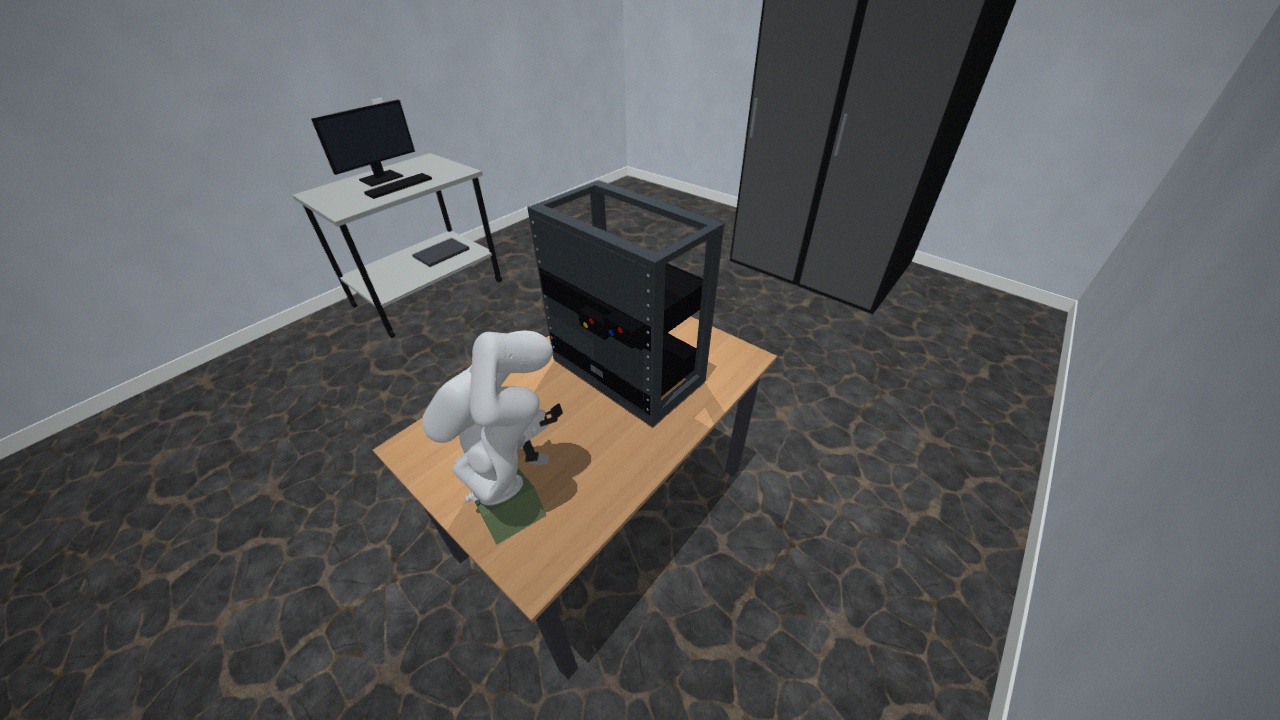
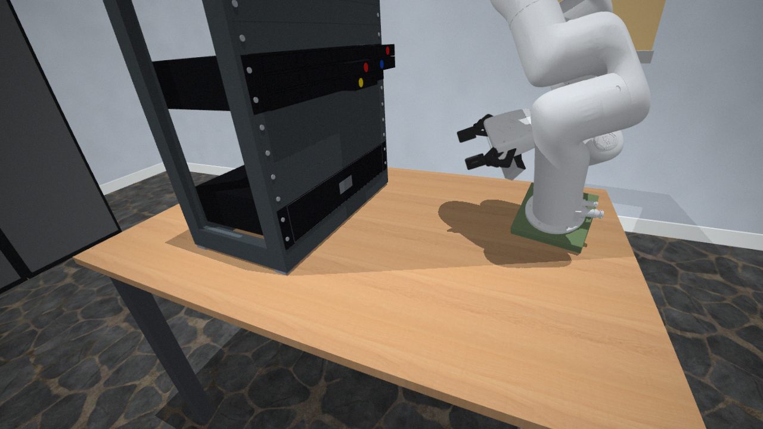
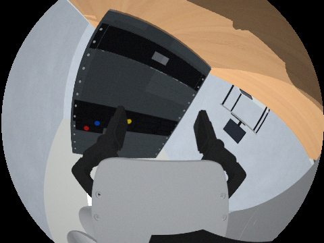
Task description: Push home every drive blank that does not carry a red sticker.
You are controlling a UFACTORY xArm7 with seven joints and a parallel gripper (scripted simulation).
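The dark rack (image 1: 626, 295) stands on the far half of the wooden table (image 2: 405, 277). Its storage chassis (image 2: 315, 71) sits about halfway up the rack front. Four blanks stand out of it: one with a yellow sticker (image 2: 360, 82), one with a blue sticker (image 2: 381, 63), and two with red stickers (image 2: 365, 67) (image 2: 387, 50). My gripper (image 2: 469, 146) is open and empty. It hovers above the table near the arm's base, well short of the rack and lower than the chassis. In the wrist view the gripper (image 3: 161, 115) faces the rack front, where I see yellow (image 3: 129, 121), blue (image 3: 96, 123) and one red sticker (image 3: 86, 128).
A second black unit (image 2: 333, 192) sits low in the rack. The arm's base stands on a green plate (image 2: 554, 226). A desk with a monitor (image 1: 393, 192) and a tall dark cabinet (image 1: 850, 134) stand away from the table.
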